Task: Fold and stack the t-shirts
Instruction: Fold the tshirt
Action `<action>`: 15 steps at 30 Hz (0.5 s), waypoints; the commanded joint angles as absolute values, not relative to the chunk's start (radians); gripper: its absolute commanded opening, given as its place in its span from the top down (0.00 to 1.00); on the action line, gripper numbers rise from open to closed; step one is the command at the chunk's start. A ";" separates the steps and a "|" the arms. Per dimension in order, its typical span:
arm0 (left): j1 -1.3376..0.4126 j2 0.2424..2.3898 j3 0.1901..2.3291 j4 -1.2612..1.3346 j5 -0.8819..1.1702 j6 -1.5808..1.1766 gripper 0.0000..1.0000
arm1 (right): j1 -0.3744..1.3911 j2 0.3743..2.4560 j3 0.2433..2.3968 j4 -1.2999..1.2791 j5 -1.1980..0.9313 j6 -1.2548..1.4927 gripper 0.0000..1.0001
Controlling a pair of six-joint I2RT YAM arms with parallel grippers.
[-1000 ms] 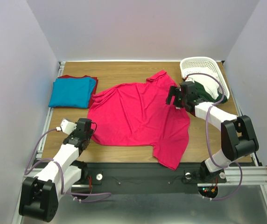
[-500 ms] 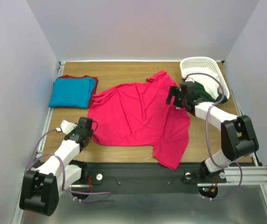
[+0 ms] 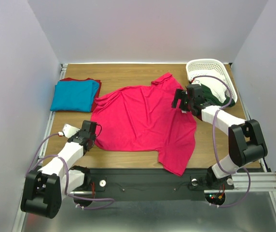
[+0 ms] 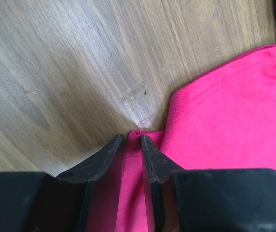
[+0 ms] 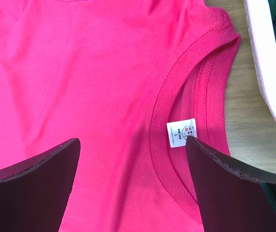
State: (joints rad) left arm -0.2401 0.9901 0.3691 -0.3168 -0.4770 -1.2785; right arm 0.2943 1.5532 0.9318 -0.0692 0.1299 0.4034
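The crimson-pink t-shirt point(image 3: 143, 121) lies spread flat mid-table, one sleeve hanging over the near edge. Its white neck label point(image 5: 181, 133) shows inside the collar. My left gripper point(image 3: 93, 139) is at the shirt's near-left corner; in the left wrist view the gripper point(image 4: 132, 137) has its jaws drawn close together with a pinch of pink hem point(image 4: 138, 133) between them. My right gripper point(image 3: 179, 102) hovers open over the neckline, and in the right wrist view the gripper point(image 5: 133, 140) has nothing between its fingers. The turquoise-blue t-shirt point(image 3: 74, 95) lies folded on the dark red one point(image 3: 70, 79) at the far left.
A white lattice basket point(image 3: 205, 64) stands at the far right corner with dark green and white cloth inside; its rim point(image 5: 268, 72) lies just right of the collar. Bare wooden tabletop point(image 4: 80, 63) lies left of the shirt corner.
The left gripper's jaws have narrowed onto the shirt's near-left corner and its arm has shifted slightly. The right arm and the shirts have not moved.
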 commanded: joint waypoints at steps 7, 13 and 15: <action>-0.236 1.012 0.374 -0.281 -0.491 -1.240 0.74 | 0.284 1.503 0.907 -0.020 0.143 0.391 0.04; -0.236 1.023 0.368 -0.253 -0.489 -1.204 1.00 | 0.284 1.486 0.899 -0.021 0.135 0.391 0.04; -0.236 0.993 0.373 -0.256 -0.503 -1.181 1.00 | 0.284 1.483 0.896 -0.021 0.132 0.393 0.04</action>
State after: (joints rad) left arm -0.2401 1.0210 0.3691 -0.2596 -0.4706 -1.2278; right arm 0.2939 1.5249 0.8982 -0.0608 0.1299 0.4026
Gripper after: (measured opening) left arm 0.020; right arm 0.964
